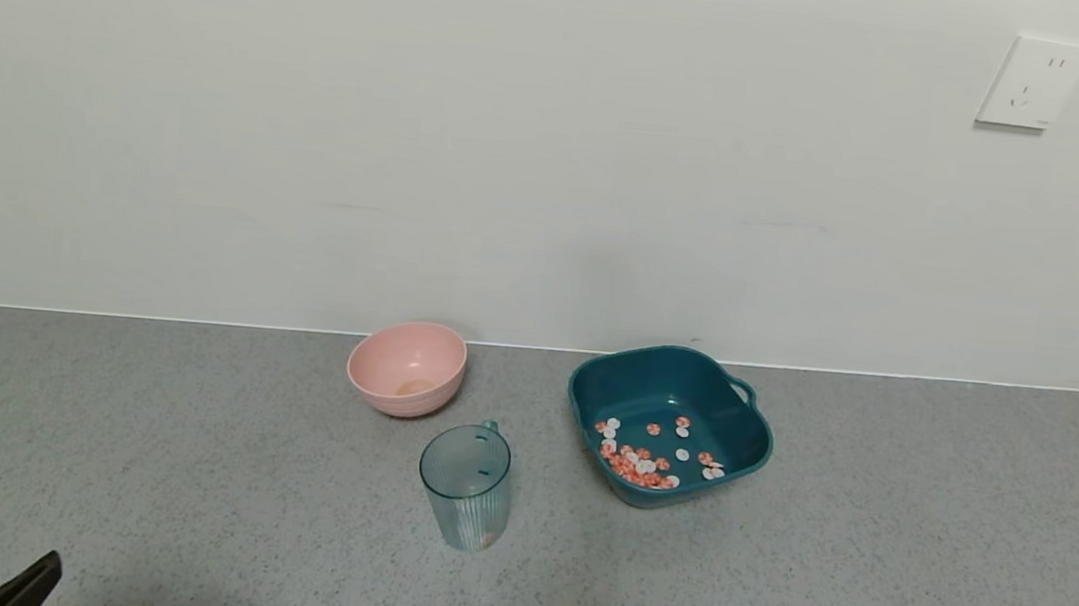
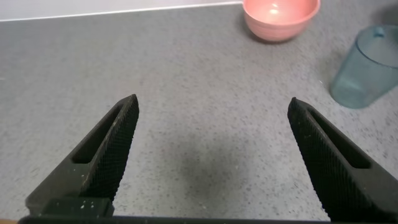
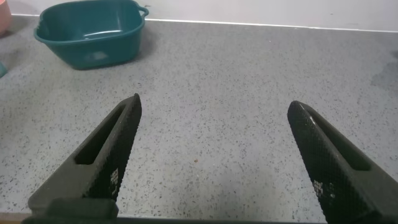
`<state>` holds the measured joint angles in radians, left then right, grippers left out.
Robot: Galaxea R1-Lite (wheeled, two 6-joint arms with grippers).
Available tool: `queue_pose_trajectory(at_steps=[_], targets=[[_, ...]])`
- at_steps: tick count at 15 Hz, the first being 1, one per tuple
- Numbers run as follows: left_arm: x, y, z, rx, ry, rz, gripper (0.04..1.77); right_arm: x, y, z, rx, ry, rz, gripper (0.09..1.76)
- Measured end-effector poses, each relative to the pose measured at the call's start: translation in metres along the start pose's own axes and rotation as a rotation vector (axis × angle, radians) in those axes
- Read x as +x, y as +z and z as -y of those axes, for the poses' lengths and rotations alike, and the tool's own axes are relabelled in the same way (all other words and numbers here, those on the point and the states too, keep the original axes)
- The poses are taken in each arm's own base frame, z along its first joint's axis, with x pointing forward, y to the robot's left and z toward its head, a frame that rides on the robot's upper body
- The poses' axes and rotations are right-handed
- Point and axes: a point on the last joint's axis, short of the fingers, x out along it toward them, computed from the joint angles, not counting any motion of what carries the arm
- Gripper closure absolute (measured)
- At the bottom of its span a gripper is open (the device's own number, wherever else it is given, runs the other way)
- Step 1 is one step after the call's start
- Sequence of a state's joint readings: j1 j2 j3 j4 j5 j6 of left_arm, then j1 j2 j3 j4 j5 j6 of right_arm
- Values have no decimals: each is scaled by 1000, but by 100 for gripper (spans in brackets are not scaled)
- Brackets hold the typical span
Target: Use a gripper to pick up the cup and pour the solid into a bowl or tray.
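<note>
The transparent blue-green ribbed cup [image 1: 466, 487] stands upright on the grey counter, its small handle at the far side; it also shows in the left wrist view [image 2: 367, 67]. Only a trace of orange shows low inside it. The dark teal basin [image 1: 671, 422] sits to its right and holds the orange-red and white pieces [image 1: 645, 456]; the basin also shows in the right wrist view [image 3: 90, 38]. My left gripper [image 2: 213, 104] is open and empty over bare counter, well to the left of the cup; its tip shows at the head view's bottom left [image 1: 26, 585]. My right gripper [image 3: 213, 102] is open and empty, to the right of the basin.
A round pink bowl [image 1: 408, 367] stands behind the cup near the wall; it also shows in the left wrist view [image 2: 281, 17]. The grey speckled counter [image 1: 868, 566] runs back to a white wall with a socket [image 1: 1032, 83].
</note>
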<state>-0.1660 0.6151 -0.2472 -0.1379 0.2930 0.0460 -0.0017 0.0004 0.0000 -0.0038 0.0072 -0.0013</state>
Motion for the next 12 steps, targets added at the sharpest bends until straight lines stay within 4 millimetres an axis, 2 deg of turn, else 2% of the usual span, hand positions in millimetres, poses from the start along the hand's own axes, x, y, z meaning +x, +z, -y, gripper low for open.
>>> queue_pose_trajectory(at_steps=[3, 12], targets=[[-16, -5, -6, -30, 51, 84, 9, 0, 0, 0, 0, 0, 0, 14], [-56, -37, -5, -47, -99, 272, 9, 0, 0, 0, 0, 0, 0, 14]])
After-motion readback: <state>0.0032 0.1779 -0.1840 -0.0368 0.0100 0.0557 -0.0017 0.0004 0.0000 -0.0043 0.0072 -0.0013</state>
